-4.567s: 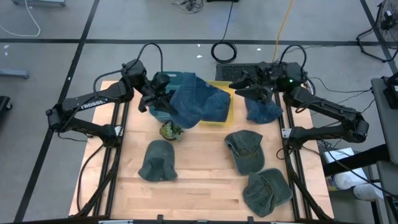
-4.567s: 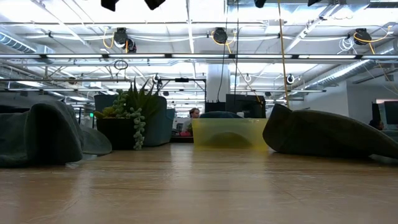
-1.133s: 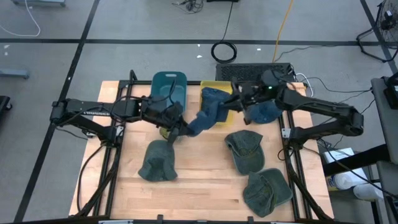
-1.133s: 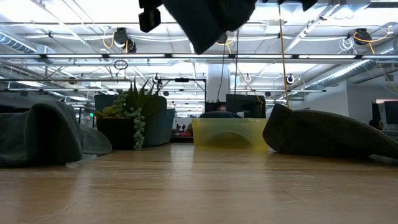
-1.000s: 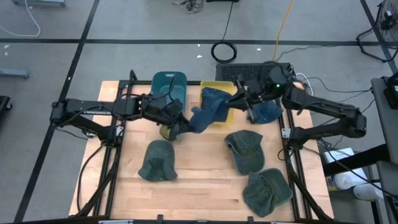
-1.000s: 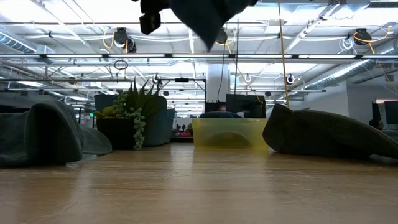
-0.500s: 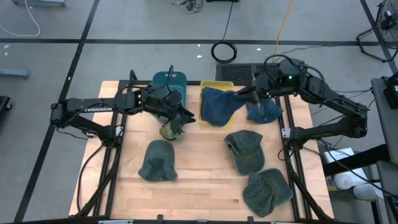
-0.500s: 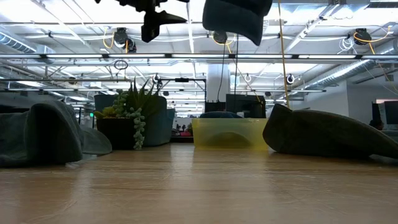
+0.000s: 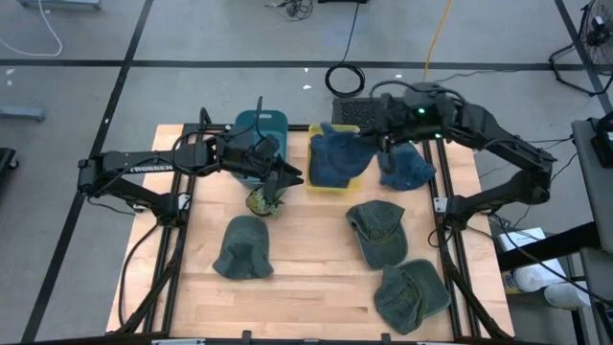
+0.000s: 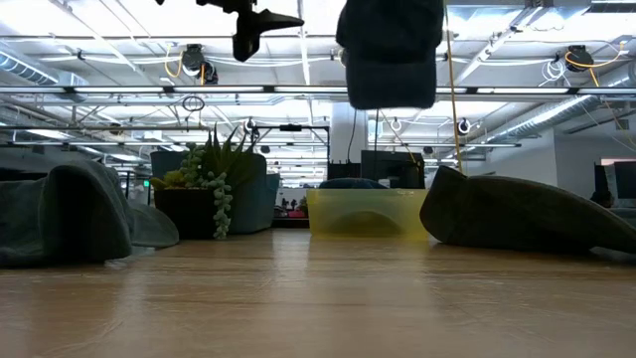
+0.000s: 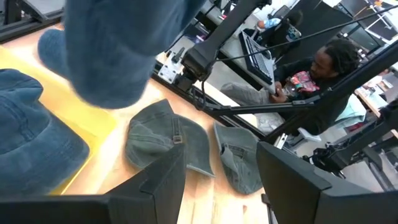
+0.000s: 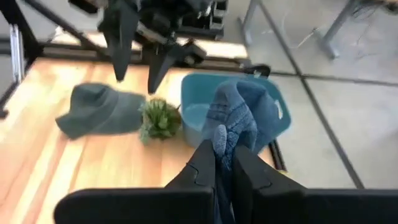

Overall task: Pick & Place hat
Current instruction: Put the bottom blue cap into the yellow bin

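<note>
One blue denim hat (image 9: pixel 332 159) hangs in the air, pinched by the right claw (image 9: pixel 374 140), whose fingers are pressed together on a fold of its cloth, as the right wrist view shows; seen from above it sits at about 12 o'clock on the bench (image 9: pixel 306 278), over the yellow bin (image 9: pixel 350 178), and in the low view it dangles clear above that bin without touching it; the left claw (image 9: pixel 287 178) stands with its fingers spread and holds nothing, poised over the small potted plant (image 9: pixel 262 200) at about 10 o'clock, just in front of the teal bin (image 9: pixel 251 129); three green hats lie on the bench, one (image 9: pixel 243 247) at 8 o'clock, one (image 9: pixel 377 230) at 3 o'clock and one (image 9: pixel 412 294) at 5 o'clock, and another blue hat (image 9: pixel 407 169) lies at 1 o'clock, just beside the yellow bin; the hanging hat looks soft and light, drooping below the pinch, so it will sag and swing rather than keep its shape; a hold on bunched crown cloth seems secure enough, though the stiffer brim would give firmer purchase; the likely next move is to lower it into the yellow bin before the fingers part, since the limp cloth could drape over the rim.
</note>
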You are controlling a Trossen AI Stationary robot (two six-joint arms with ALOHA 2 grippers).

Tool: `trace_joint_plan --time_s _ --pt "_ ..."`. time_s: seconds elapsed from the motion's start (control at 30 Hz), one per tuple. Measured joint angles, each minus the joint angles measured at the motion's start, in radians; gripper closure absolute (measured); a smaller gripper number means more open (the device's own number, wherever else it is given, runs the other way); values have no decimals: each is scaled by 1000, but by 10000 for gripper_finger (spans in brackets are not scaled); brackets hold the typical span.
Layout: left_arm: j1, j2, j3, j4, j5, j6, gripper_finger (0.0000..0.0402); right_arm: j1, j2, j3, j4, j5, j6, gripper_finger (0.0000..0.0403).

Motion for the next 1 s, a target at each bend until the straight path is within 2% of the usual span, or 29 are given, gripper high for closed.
trace_joint_plan --time_s 0.07,0.17,0.23,0.47,0.6,0.83,1.0 --pt "0 0 0 0 2 2 199 -7 39 33 -16 -27 -7 398" --pt "0 0 0 0 38 3 199 -40 89 70 -23 -161 18 398" --pt "0 0 0 -1 55 3 199 -65 110 80 -20 -206 29 398" --pt "0 0 0 -1 70 -1 199 -144 152 80 -18 -213 11 398" --pt "0 0 0 -1 70 -1 199 -186 202 80 -36 -285 7 398" --pt "0 0 0 -1 72 3 199 -233 267 75 -35 -282 -27 398" --pt "0 0 0 -1 72 3 199 -251 277 23 -21 -283 -37 398"
